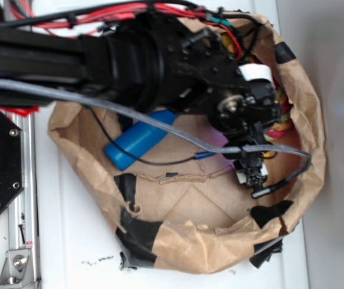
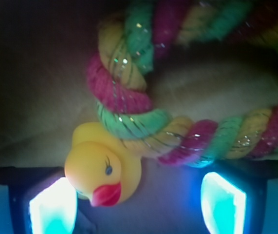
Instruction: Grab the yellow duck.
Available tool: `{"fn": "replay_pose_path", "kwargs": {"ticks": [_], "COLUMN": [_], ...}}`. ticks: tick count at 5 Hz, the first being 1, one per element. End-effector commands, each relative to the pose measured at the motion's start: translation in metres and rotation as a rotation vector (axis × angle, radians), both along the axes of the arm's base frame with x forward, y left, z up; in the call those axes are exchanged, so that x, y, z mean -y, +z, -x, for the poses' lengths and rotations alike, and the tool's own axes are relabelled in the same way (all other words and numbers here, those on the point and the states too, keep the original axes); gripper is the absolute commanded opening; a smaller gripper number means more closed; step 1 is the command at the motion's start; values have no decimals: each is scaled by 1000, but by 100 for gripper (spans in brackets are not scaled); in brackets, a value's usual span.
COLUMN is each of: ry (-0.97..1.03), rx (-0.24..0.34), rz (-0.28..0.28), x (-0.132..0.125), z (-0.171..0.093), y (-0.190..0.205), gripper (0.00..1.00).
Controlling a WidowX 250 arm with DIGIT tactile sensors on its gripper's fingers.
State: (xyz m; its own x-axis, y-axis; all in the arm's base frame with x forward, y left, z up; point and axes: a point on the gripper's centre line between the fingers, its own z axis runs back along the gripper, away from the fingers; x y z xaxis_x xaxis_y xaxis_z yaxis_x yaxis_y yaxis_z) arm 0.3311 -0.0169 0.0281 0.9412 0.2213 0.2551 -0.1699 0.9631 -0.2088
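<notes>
In the wrist view the yellow duck [image 2: 102, 165] fills the lower left, glossy, with a red beak and a blue eye. It lies against the multicoloured rope ring [image 2: 143, 122]. My gripper [image 2: 138, 204] is open, its two glowing pads [image 2: 53, 207] wide apart. The duck's head sits just inside the left pad; the gap toward the right pad is bare. In the exterior view the arm hides the duck, and my gripper [image 1: 251, 171] hangs low inside the paper bag [image 1: 190, 235], at its right side.
A blue bottle [image 1: 138, 139] lies on the bag's floor at the left. A bit of the rope ring [image 1: 280, 129] shows by the bag's right wall. Black tape patches [image 1: 138, 238] mark the rim. A metal rail [image 1: 21, 241] runs along the left.
</notes>
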Motion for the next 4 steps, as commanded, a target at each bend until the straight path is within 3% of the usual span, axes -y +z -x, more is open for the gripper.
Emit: {"fn": "replay_pose_path", "kwargs": {"ticks": [1, 3, 4], "ry": [-44, -83, -129], "rx": [-14, 95, 82], "rz": [15, -20, 3], "x": [8, 4, 5], "z": [9, 50, 71], "y": [17, 79, 102], "gripper": [0, 0, 0]}}
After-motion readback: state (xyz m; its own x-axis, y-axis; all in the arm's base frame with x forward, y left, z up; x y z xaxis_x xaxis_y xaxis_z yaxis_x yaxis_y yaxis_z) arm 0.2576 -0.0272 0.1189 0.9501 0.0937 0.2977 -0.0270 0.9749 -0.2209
